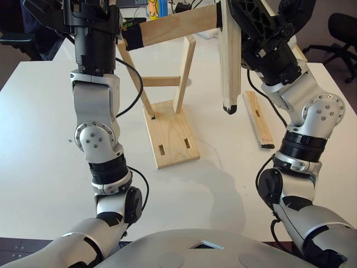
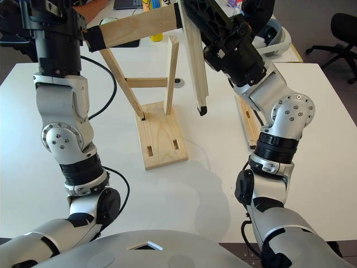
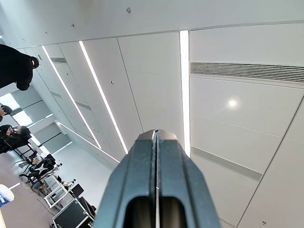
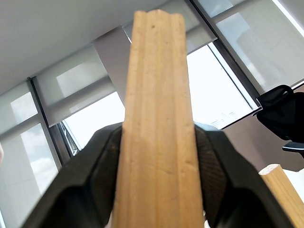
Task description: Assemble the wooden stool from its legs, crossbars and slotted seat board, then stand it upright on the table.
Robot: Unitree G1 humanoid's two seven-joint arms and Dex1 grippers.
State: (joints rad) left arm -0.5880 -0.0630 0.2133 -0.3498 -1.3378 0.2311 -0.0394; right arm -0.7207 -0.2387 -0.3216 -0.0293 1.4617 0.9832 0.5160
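The slotted seat board (image 1: 170, 134) lies flat on the white table (image 1: 50, 139). Two legs (image 1: 185, 72) (image 1: 135, 78) stand in its far slots, joined by a crossbar (image 1: 160, 81). My right gripper (image 4: 159, 156) is shut on a third leg (image 1: 228, 61), which hangs upright with its black tip (image 1: 230, 107) above the table, right of the board. A black-ended crossbar (image 1: 178, 25) stretches level above the standing legs, from my left forearm to the right gripper; what holds it is hidden. My left gripper (image 3: 155, 135) points at the ceiling, shut on nothing.
A loose slotted wooden piece (image 1: 259, 118) lies on the table under my right arm. A yellow item (image 1: 155, 8) and other clutter sit at the far edge. An office chair (image 1: 340, 30) stands beyond the right corner. The near half of the table is bare.
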